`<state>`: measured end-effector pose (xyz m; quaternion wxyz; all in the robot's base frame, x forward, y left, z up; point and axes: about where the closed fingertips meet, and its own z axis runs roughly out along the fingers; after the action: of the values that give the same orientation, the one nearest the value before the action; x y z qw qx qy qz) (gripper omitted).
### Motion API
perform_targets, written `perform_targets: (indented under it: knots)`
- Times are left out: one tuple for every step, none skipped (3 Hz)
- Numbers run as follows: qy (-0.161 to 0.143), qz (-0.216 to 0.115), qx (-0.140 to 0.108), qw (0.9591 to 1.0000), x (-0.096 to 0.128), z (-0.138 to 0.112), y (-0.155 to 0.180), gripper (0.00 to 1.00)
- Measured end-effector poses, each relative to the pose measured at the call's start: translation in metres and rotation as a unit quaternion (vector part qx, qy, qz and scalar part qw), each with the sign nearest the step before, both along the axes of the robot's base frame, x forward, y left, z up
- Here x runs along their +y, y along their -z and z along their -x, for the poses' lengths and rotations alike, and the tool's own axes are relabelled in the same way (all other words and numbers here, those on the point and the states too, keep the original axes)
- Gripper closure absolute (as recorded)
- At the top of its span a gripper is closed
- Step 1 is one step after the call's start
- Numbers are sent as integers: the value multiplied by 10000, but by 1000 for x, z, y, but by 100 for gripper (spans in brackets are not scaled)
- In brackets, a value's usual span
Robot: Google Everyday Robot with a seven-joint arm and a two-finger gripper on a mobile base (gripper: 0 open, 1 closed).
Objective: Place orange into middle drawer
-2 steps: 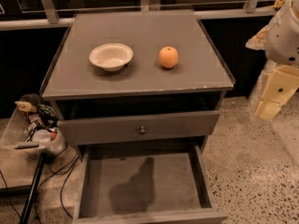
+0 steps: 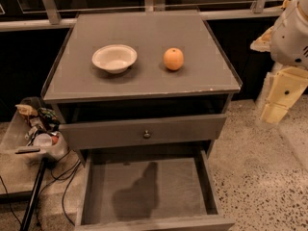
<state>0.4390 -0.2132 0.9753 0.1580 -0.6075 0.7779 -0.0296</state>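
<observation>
The orange (image 2: 173, 59) sits on the grey cabinet top (image 2: 144, 30), right of centre and untouched. The middle drawer (image 2: 147, 189) is pulled open below, and its flat grey floor holds only a shadow. My gripper (image 2: 275, 107) hangs at the right edge of the camera view, beside the cabinet's right front corner. It is to the right of and below the orange, well apart from it, and holds nothing that I can see.
A shallow white bowl (image 2: 114, 57) stands left of the orange. Above the open drawer is a shut drawer front with a round knob (image 2: 147, 134). A clutter of small things and cables (image 2: 41, 129) lies on the floor at the left. A railing runs behind the cabinet.
</observation>
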Motion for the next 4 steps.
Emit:
perform_targets:
  knots:
    - [-348, -145, -127, 9992, 16, -18, 1, 0]
    - [-793, -481, -349, 9951, 48, -52, 5, 0]
    - [-816, -1019, -550, 9899, 73, -90, 6, 0]
    - [-581, -1454, -634, 9856, 93, -122, 11, 0]
